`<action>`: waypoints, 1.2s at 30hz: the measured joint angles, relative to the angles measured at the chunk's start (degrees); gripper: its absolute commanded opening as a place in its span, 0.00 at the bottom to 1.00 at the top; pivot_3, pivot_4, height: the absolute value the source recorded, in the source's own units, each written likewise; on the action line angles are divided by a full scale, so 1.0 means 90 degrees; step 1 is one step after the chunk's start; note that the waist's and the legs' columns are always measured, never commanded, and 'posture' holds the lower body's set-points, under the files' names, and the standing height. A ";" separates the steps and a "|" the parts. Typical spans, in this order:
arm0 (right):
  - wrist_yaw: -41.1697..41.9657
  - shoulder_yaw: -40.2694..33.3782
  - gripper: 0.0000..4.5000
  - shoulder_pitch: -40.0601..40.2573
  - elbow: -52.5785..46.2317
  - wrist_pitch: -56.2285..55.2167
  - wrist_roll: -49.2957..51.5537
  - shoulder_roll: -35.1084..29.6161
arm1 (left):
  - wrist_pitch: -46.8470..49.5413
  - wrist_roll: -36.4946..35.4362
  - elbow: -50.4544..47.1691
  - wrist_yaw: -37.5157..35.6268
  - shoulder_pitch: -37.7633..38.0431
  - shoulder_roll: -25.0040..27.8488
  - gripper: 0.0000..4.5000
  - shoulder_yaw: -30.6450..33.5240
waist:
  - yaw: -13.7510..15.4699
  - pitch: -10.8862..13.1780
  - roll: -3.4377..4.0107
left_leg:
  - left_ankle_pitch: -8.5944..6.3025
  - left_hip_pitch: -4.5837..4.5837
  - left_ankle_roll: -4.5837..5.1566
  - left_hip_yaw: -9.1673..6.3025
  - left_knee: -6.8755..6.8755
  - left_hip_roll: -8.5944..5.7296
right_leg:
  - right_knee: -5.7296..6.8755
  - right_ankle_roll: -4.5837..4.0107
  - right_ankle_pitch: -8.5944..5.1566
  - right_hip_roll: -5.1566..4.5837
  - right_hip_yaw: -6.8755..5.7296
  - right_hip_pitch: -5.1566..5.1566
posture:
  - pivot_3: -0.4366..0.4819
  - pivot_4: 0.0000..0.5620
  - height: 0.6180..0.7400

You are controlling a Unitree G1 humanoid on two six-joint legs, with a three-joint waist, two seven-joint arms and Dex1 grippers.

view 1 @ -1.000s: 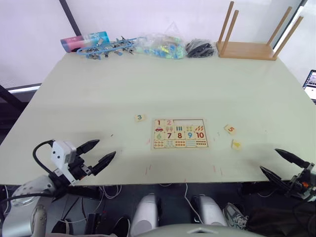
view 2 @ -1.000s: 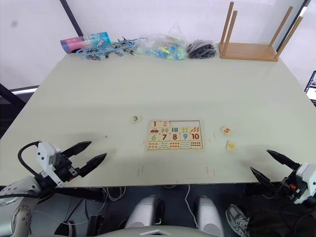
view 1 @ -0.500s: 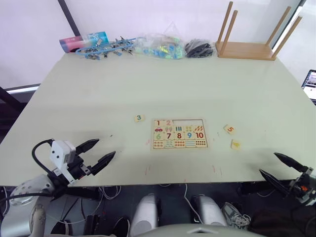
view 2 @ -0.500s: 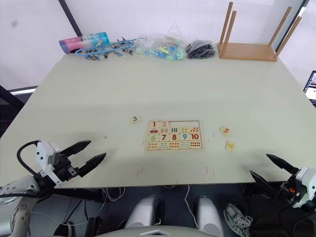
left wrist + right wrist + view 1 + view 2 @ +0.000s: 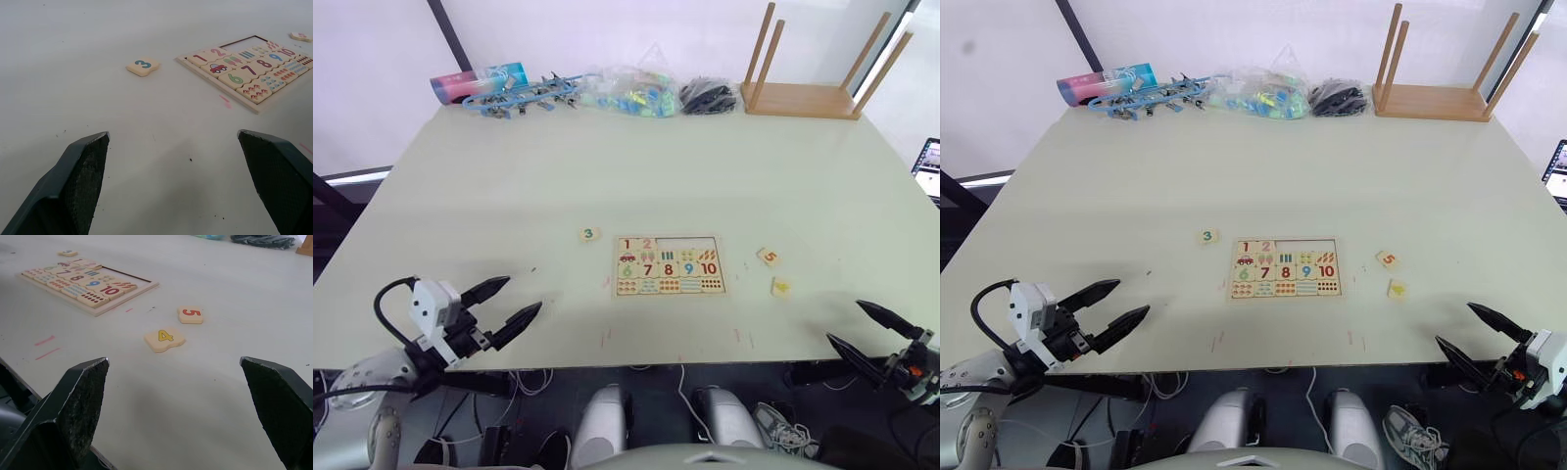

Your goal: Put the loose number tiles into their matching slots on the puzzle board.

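Head view: my right gripper (image 5: 871,334) has stayed at the near table edge since a second ago, left gripper (image 5: 506,305) unchanged, both spread wide and empty, so no pick started; puzzle board (image 5: 668,264) sits mid-table. Left wrist: tile "3" (image 5: 142,65) lies just left of the board, 1 and 2 already seated. Right wrist: tiles "5" (image 5: 190,314) and "4" (image 5: 165,339) lie loose right of it.

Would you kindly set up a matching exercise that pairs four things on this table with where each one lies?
Things:
1. tile 3
2. tile 5
3. tile 4
4. wooden stool

Places:
A. upside down at the table's far right corner
B. on the table to the left of the puzzle board
C. right of the board, the nearer of the two tiles there
D. right of the board, the farther of the two tiles there

Pairs: 1-B, 2-D, 3-C, 4-A
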 measured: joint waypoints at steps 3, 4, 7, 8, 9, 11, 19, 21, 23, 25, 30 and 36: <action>0.0025 0.0000 1.00 -0.0025 0.0050 -0.0009 0.0001 0.0000 | -0.0006 -0.0001 0.0076 -0.0021 -0.0011 0.0035 0.99 0.0000 | -0.0001 0.0000 0.0000 | 0.0000 0.0000 0.0000 0.0000 0.0000 0.0001 | 0.0000 0.0001 0.0000 0.0000 -0.0001 0.0000 | 0.48 0.27 1.00; 0.0028 0.0000 1.00 -0.0041 0.0097 -0.0012 0.0001 0.0000 | -0.0008 -0.0001 0.0113 -0.0029 -0.0017 0.0048 0.99 0.0000 | 0.0000 0.0000 0.0000 | 0.0000 0.0000 0.0000 0.0000 0.0000 0.0001 | 0.0000 0.0001 0.0000 0.0000 0.0000 0.0000 | 0.48 0.27 1.00; 0.0038 0.0000 1.00 -0.0061 0.0158 -0.0029 0.0001 0.0002 | -0.0018 0.0000 0.0254 -0.0096 -0.0090 0.0170 0.99 0.0000 | 0.0002 0.0000 0.0000 | 0.0000 -0.0001 0.0000 0.0000 0.0000 0.0001 | -0.0001 0.0001 -0.0001 -0.0001 -0.0002 -0.0002 | 0.48 0.27 1.00; 0.0040 0.0000 1.00 -0.0062 0.0173 -0.0043 0.0001 0.0003 | -0.0025 -0.0001 0.0266 -0.0112 -0.0107 0.0196 0.99 0.0000 | 0.0000 0.0001 0.0002 | 0.0000 -0.0001 0.0000 0.0001 0.0000 0.0001 | -0.0001 0.0001 -0.0001 -0.0001 -0.0001 -0.0002 | 0.48 0.27 1.00; 0.0042 0.0000 1.00 -0.0066 0.0183 -0.0058 0.0002 0.0011 | -0.0041 -0.0001 0.0309 -0.0154 -0.0157 0.0218 0.99 -0.0001 | 0.0001 0.0003 0.0004 | 0.0000 -0.0001 0.0000 0.0001 -0.0001 0.0001 | -0.0001 0.0001 -0.0001 -0.0002 -0.0001 -0.0002 | 0.48 0.27 1.00; 0.0072 0.0000 1.00 -0.0067 0.0183 -0.0102 0.0006 0.0053 | -0.0085 0.0000 0.0480 -0.0261 -0.0299 0.0326 0.99 -0.0003 | 0.0001 0.0003 0.0005 | 0.0000 -0.0001 0.0000 0.0000 -0.0002 0.0002 | -0.0001 0.0001 -0.0001 -0.0002 -0.0003 -0.0003 | 0.48 0.27 1.00; 0.0469 0.0048 1.00 0.0117 -0.0197 -0.0079 0.0287 0.0113 | -0.0448 0.0158 0.1486 -0.1009 -0.1166 0.0881 0.99 -0.0268 | 0.0011 0.0004 0.0007 | 0.0000 -0.0004 0.0000 -0.0004 -0.0006 0.0002 | -0.0002 0.0000 0.0000 -0.0004 -0.0016 -0.0003 | 0.48 0.27 1.00; 0.0583 0.0072 1.00 0.0155 -0.0337 -0.0051 0.0364 0.0118 | -0.0590 0.0258 0.1844 -0.1233 -0.1537 0.0992 0.99 -0.0417 | 0.0005 0.0005 0.0009 | 0.0000 -0.0004 0.0000 0.0000 -0.0005 0.0003 | -0.0002 -0.0001 0.0001 -0.0008 -0.0019 -0.0003 | 0.48 0.27 1.00; 0.0682 0.0097 1.00 0.0224 -0.0416 -0.0017 0.0435 0.0120 | -0.0732 0.0364 0.2240 -0.1476 -0.1933 0.1100 0.99 -0.0643 | 0.0009 0.0004 0.0006 | 0.0000 -0.0004 0.0000 -0.0001 -0.0005 0.0002 | -0.0002 -0.0003 0.0002 -0.0008 -0.0023 -0.0003 | 0.48 0.27 1.00; 0.0840 0.0167 1.00 0.0258 -0.0574 0.0020 0.0517 0.0127 | -0.0955 0.0563 0.2846 -0.1855 -0.2597 0.1228 0.99 -0.1000 | 0.0011 0.0003 0.0005 | 0.0000 -0.0006 0.0000 -0.0002 -0.0005 0.0001 | -0.0003 -0.0019 0.0012 -0.0006 -0.0028 -0.0003 | 0.48 0.27 1.00; 0.0992 0.0268 1.00 0.0307 -0.0848 0.0158 0.0702 0.0164 | -0.1588 0.1211 0.4235 -0.2672 -0.4046 0.1274 0.99 -0.1940 | 0.0006 0.0001 -0.0002 | 0.0017 -0.0014 0.0030 0.0009 -0.0004 -0.0003 | -0.0004 -0.0023 0.0014 -0.0001 -0.0039 -0.0002 | 0.48 0.27 1.00; 0.0998 0.0259 1.00 0.0385 -0.0971 0.0146 0.0747 0.0243 | -0.2231 0.1802 0.5862 -0.3176 -0.5747 0.1058 0.99 -0.2613 | 0.0032 0.0001 -0.0005 | 0.0018 -0.0023 0.0031 0.0012 0.0005 -0.0026 | -0.0005 -0.0023 0.0014 0.0001 -0.0051 0.0007 | 0.48 0.27 1.00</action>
